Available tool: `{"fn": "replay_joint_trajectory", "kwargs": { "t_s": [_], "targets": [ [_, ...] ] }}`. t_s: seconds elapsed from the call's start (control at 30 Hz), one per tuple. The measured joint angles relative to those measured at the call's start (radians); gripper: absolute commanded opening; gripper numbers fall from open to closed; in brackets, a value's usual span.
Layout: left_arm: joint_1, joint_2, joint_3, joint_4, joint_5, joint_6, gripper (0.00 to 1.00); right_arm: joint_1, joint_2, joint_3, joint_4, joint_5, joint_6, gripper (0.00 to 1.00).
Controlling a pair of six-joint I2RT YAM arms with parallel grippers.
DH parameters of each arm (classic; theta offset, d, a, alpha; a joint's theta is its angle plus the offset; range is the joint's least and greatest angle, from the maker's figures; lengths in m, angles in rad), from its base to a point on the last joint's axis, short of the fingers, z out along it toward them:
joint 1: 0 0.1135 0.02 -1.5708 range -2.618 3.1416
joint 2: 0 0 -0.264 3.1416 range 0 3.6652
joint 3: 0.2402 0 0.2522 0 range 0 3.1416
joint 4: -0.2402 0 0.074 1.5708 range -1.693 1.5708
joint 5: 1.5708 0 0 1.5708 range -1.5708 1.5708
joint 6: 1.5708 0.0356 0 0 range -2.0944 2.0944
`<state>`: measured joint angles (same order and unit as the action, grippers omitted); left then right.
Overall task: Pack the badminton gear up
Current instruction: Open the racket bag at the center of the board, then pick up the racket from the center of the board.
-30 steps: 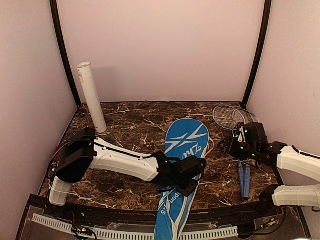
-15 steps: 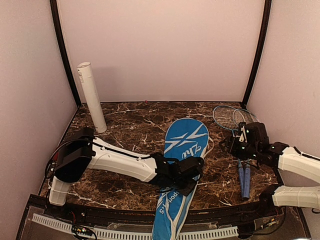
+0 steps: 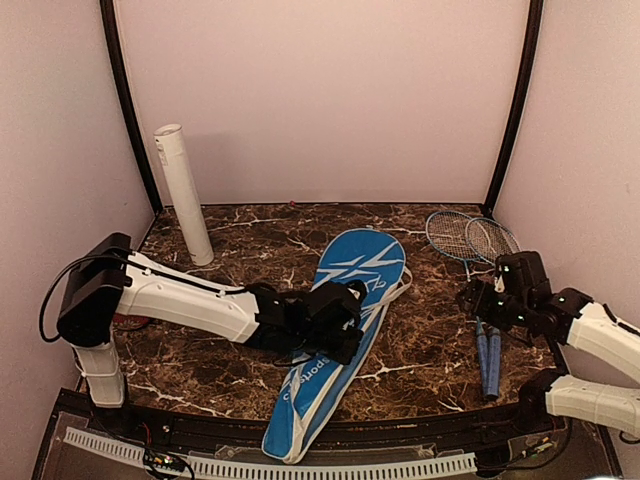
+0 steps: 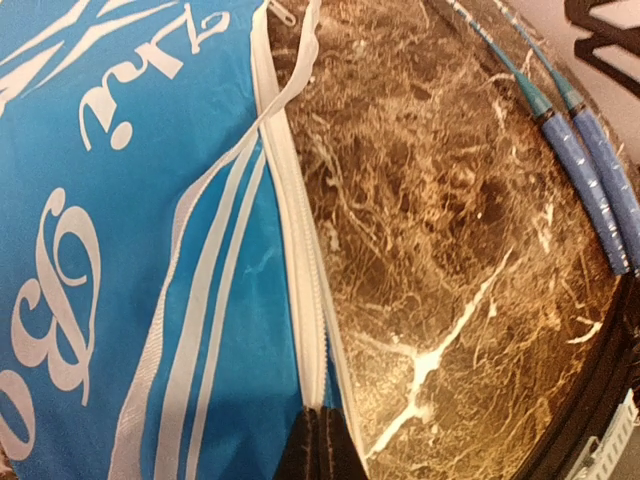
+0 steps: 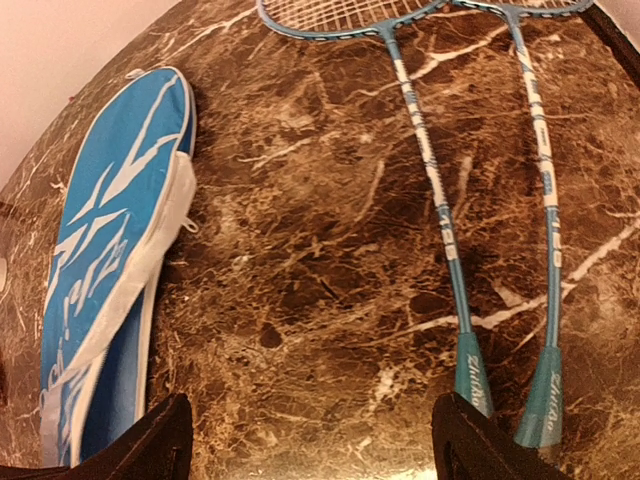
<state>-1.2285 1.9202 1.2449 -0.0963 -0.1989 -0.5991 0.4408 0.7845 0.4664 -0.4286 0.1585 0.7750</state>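
My left tool is closed tight, its two dark fingers pressed together on the white zip edge of the blue racket cover. Far to its left the long white tube stands a little tilted at the back corner of the desk. If it bears a label, I cannot read it.

The cover lies slantwise across the dark marbled desk. Its wide end points toward the back, and its narrow end hangs past the near edge. White lettering runs along it. From above I can read "sports" on the narrow half, while the larger slanted script on the wide half stays illegible.

Right of the cover comes bare desk, then the two rackets. Their heads overlap near the back right corner, and their blue handles lie side by side pointing toward me. Small print on the shaft cones is too fine to read.

My right tool is spread wide and holds nothing. It sits over the shafts, and the cones lie at and just outside its right finger.
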Motion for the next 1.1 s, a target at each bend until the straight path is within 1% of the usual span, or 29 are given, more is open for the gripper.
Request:
{"fn": "replay_joint_trajectory", "kwargs": {
  "t_s": [0.13,0.37,0.43,0.53,0.67,0.73,0.87,1.1],
  "targets": [
    [0.019,-0.062,-0.027,0.045,0.002,-0.007,0.0,-0.071,0.002,-0.007,-0.046,0.006,-0.002,0.82],
    [0.023,-0.097,-0.062,0.082,0.001,-0.009,0.0,-0.217,0.027,-0.008,-0.076,0.019,-0.003,0.81],
    [0.025,-0.104,-0.08,0.084,0.001,-0.011,0.0,-0.272,0.032,-0.01,-0.073,0.018,-0.006,0.79],
    [0.027,-0.116,-0.104,0.092,0.0,-0.011,0.0,-0.355,0.042,-0.029,-0.042,-0.008,-0.014,0.73],
    [0.033,-0.132,-0.12,0.102,0.001,-0.011,0.0,-0.452,0.106,-0.057,0.034,-0.082,-0.038,0.66],
    [0.035,-0.141,-0.126,0.105,0.001,-0.011,0.0,-0.468,0.149,-0.059,0.071,-0.113,-0.058,0.63],
    [0.038,-0.159,-0.14,0.111,0.001,-0.011,0.0,-0.477,0.245,-0.058,0.146,-0.157,-0.097,0.61],
    [0.047,-0.168,-0.148,0.12,0.002,-0.011,0.0,-0.487,0.336,-0.057,0.245,-0.206,-0.142,0.5]
  ]
}}
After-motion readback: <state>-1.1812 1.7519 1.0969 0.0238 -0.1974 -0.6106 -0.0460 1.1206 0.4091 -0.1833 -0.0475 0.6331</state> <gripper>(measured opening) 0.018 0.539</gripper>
